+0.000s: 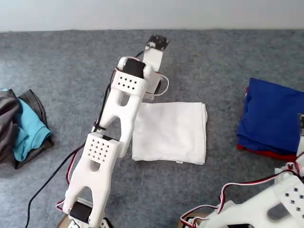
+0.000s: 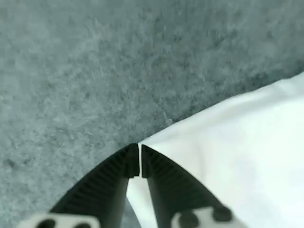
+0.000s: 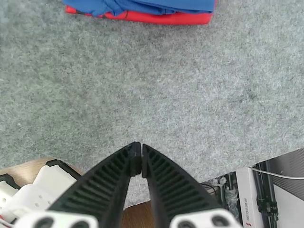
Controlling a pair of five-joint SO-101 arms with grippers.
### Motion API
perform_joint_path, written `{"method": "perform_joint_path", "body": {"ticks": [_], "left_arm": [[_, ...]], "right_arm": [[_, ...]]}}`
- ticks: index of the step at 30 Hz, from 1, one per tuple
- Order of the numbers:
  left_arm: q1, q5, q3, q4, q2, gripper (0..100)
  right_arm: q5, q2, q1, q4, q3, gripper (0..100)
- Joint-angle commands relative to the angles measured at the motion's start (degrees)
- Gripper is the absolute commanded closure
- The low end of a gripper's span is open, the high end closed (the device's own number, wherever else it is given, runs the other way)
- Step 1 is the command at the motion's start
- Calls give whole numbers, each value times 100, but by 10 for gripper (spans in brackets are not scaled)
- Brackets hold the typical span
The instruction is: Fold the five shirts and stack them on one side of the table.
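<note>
My left jaws closed, tips at a corner of the folded white shirt (image 1: 171, 133), mid-surface (image 1: 71, 61). My right jaws closed, near the blue shirt (image 1: 273, 114) stacked on a red shirt (image 3: 156, 18)

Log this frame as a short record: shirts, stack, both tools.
Centre: white shirt, a folded rectangle
Stack at one side: blue shirt on red shirt
Heap at opposite side: grey shirt, teal shirt, unfolded
Left tool: shut, tips at a corner of the white shirt
Right tool: shut, over bare table near the stack
</note>
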Motion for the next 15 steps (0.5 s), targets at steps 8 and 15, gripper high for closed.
{"method": "perform_joint_path", "body": {"ticks": [8, 15], "left_arm": [[-563, -35, 2440, 167, -3015, 985], [-1327, -519, 5191, 149, -5670, 985]], "right_arm": [[-721, -84, -1244, 215, -9, 983], [-2198, 66, -3785, 215, 9, 983]]}}
